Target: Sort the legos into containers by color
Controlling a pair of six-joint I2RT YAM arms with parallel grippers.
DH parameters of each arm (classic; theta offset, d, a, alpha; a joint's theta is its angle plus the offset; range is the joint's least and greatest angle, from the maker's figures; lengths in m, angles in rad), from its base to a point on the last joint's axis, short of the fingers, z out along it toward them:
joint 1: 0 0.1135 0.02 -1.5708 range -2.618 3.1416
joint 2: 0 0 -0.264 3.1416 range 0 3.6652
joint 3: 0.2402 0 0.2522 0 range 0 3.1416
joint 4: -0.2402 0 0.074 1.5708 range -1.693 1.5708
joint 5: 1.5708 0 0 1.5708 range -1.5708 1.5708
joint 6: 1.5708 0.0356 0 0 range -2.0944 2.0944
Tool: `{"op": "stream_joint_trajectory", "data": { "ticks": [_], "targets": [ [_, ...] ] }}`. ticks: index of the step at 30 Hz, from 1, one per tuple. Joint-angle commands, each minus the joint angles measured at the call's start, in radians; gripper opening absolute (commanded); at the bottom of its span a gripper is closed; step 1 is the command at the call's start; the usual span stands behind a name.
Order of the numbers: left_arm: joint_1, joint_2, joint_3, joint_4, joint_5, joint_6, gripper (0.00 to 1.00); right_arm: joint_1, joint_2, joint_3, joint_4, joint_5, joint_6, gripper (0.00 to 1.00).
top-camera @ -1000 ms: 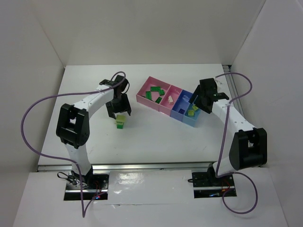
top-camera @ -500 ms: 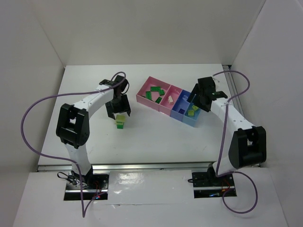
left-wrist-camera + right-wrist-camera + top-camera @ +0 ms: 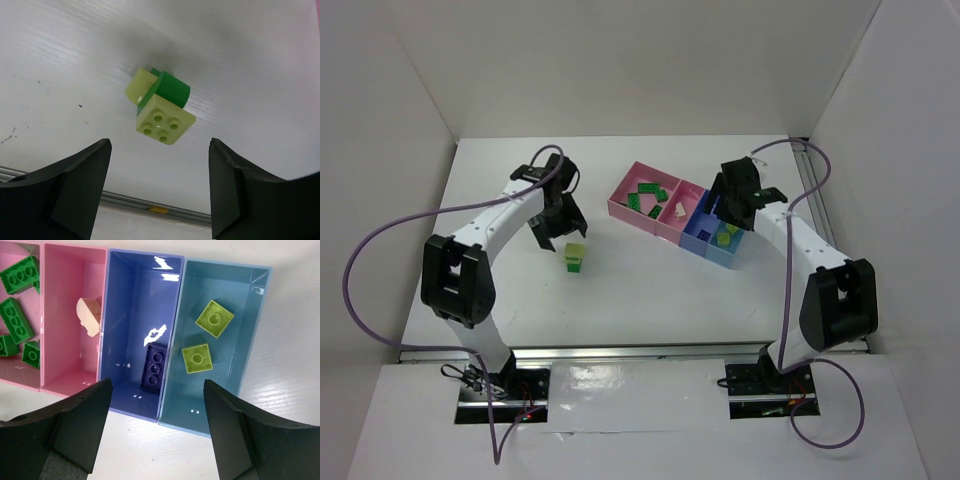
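Legos (image 3: 161,107) sit just ahead of the left gripper (image 3: 159,149).

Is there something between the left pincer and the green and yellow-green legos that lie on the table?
Nothing visible stands between them. The open left pincer faces the joined legos directly, and only bare table shows in the gap.
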Motion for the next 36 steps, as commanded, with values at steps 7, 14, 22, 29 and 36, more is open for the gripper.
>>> {"op": "stream_joint_trajectory", "data": {
  "ticks": [7, 14, 22, 29, 36],
  "targets": [
    [0.01, 0.032, 0.017, 0.004, 0.114, -0.1, 0.8, 0.036, 0.06, 0.105, 0.015, -0.011, -0.076, 0.81],
    [0.041, 0.002, 0.029, 0.004, 0.079, -0.077, 0.79, 0.067, 0.206, 0.2, -0.004, -0.073, -0.097, 0.5],
    [0.015, 0.012, -0.015, -0.009, 0.093, -0.056, 0.88, 0.086, 0.24, 0.211, -0.025, -0.084, -0.097, 0.45],
    [0.015, 0.049, 0.005, -0.018, 0.102, -0.069, 0.9, 0.086, 0.208, 0.2, -0.016, -0.042, -0.097, 0.53],
    [0.015, 0.081, 0.005, -0.007, 0.12, -0.14, 0.83, 0.086, 0.208, 0.191, -0.025, -0.042, -0.088, 0.53]
  ]
}}
